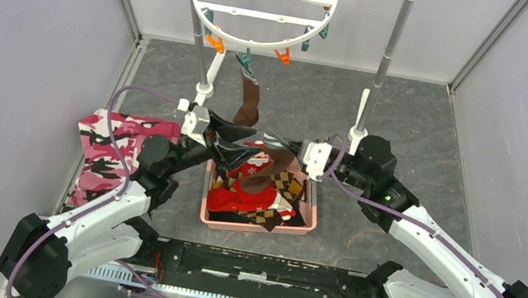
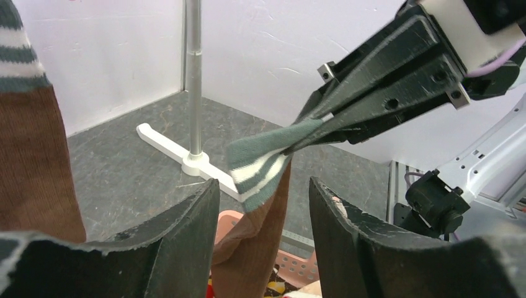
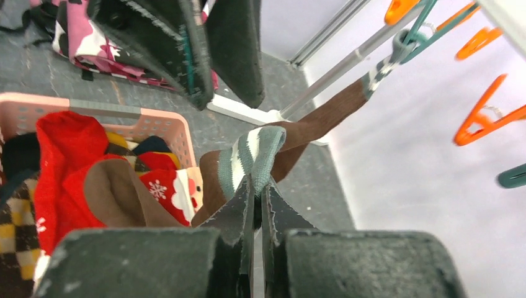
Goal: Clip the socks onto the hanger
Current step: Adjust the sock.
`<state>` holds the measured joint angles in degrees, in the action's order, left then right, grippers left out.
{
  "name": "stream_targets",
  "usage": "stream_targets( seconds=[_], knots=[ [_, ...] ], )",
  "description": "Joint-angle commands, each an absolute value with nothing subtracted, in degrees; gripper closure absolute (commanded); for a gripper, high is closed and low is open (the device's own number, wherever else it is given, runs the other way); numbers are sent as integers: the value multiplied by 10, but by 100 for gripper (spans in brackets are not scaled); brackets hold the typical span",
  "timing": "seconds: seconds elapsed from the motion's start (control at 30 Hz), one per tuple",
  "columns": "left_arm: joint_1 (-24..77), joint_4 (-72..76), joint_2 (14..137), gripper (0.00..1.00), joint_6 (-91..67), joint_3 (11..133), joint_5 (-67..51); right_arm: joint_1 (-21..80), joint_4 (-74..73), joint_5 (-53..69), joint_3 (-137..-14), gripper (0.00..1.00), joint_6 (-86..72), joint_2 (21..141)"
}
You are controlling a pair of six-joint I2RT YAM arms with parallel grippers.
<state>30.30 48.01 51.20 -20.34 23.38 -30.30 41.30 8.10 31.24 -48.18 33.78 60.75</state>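
Observation:
The white ring hanger hangs at the back with orange and teal clips round its rim. One dark brown sock hangs from a teal clip; it also shows in the right wrist view. My right gripper is shut on the grey-and-white striped cuff of the second brown sock, whose foot trails down into the basket. My left gripper is open, its fingers either side of that sock just below the cuff, not touching it.
A pink basket under the grippers holds a red Santa sock and argyle socks. The white-and-metal rack's poles and foot stand behind. A pink camouflage cloth lies to the left.

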Motion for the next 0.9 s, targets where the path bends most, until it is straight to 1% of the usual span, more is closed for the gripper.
stream_targets(
  seconds=[0.0,0.07,0.17,0.33,0.5,0.53,0.63,0.67,0.7,0.73,0.77,0.8,0.87],
  knots=[
    [304,497,524,39,-221,275,-333,413,117,336,-453,98,457,563],
    [305,490,530,42,-219,280,-332,413,111,335,-453,99,466,560],
    [305,483,544,42,-227,292,-341,412,101,349,-456,100,478,558],
    [304,481,580,43,-266,325,-406,413,92,385,-461,99,490,552],
    [304,548,610,51,-317,326,-462,413,88,402,-463,99,485,551],
    [305,566,615,58,-326,326,-472,413,87,403,-463,99,484,552],
    [304,577,622,88,-336,329,-492,413,88,402,-465,99,477,552],
    [304,578,621,96,-335,328,-489,413,87,401,-466,99,473,552],
    [304,580,616,98,-331,326,-485,413,85,401,-467,99,470,553],
    [304,586,608,98,-323,320,-483,413,84,397,-470,96,462,554],
    [304,588,599,98,-309,312,-479,412,83,387,-474,89,446,557],
    [305,586,578,98,-285,304,-471,413,80,372,-481,73,427,561],
    [307,543,534,98,-195,281,-440,414,75,321,-493,46,368,571]
  ],
)
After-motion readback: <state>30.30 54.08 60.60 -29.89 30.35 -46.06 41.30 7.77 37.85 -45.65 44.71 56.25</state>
